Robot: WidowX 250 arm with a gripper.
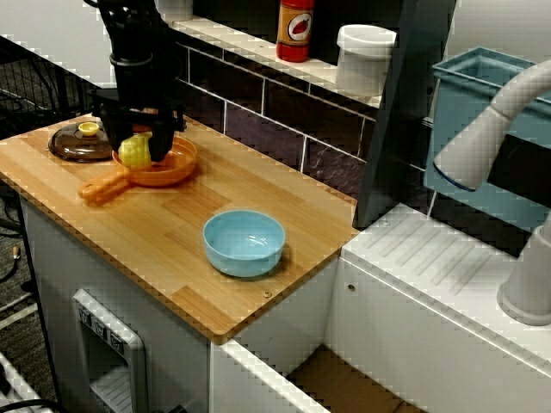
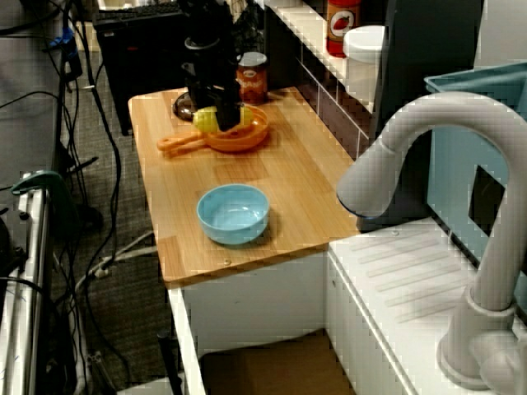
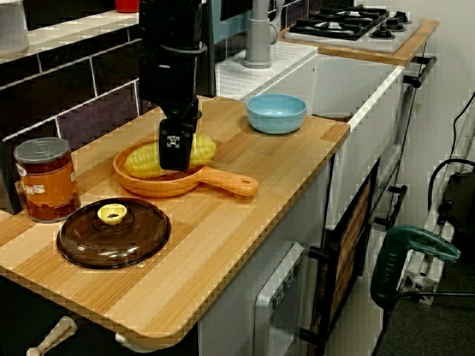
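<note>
Low view from bench end. Nearest: brown lid [image 3: 111, 239] with yellow knob [image 3: 112, 214], flat on bench [image 3: 223, 248]. Can [image 3: 46, 179] upright just behind lid, by wall. Next: orange pan [image 3: 159, 188], handle [image 3: 230, 182] toward bench edge. Corn [image 3: 145, 158] lies in pan. Claw [image 3: 178, 150] points straight down over corn's middle, fingers closed on either side of it. Farthest: blue bowl [image 3: 276, 113], well apart from pan.

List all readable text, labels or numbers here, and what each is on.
No legible text anywhere.
Label on the red bottle: blurred, unreadable.
Label on the can: blurred, unreadable.
Black-and-white sticker on the gripper: a pattern, no letters made out.
</note>
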